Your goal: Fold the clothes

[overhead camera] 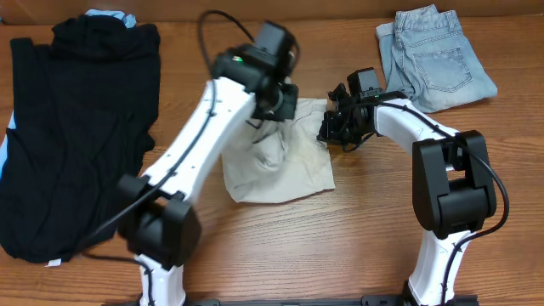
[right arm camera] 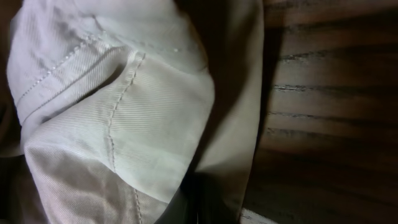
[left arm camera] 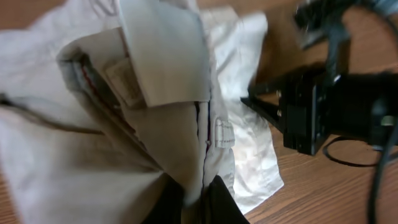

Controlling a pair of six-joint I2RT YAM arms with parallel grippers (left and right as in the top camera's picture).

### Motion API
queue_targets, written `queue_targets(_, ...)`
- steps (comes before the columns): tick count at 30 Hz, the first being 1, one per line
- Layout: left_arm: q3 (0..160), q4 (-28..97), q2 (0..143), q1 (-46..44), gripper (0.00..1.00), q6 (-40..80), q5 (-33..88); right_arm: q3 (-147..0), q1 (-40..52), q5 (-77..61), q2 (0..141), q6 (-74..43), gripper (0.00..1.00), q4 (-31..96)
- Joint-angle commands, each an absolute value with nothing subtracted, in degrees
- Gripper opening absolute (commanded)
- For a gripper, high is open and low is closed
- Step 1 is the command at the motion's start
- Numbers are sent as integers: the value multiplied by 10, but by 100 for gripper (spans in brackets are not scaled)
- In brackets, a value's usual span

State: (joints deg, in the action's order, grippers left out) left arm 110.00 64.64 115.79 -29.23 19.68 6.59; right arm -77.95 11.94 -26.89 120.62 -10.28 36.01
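Observation:
The clothes, a pair of cream-beige shorts, lie crumpled in the middle of the table. My left gripper hangs over their upper left part, shut on a fold of the cloth. In the left wrist view the shorts show waistband and fly seam, pinched between the dark fingers at the bottom edge. My right gripper is at the shorts' upper right edge, shut on the fabric. The right wrist view is mostly filled by the shorts, with a stitched seam, running down into the dark fingertips.
A big black garment covers the left side of the table, with a bit of light blue at its top edge. Light-blue denim shorts lie at the back right. The right arm shows close by in the left wrist view. Bare wood lies right of the shorts.

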Motion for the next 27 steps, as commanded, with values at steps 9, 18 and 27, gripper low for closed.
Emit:
queue_targets(9, 1109, 645, 1229, -314, 75, 234, 63, -804, 57, -312, 1123, -136, 9, 408)
queue_targets(18, 1180, 724, 1171, -258, 79, 225, -11, -804, 6, -342, 1009, -72, 91, 469)
queue_targets(27, 1210, 777, 1114, -176, 100, 177, -48, -790, 88, -322, 1090, -98, 100, 475)
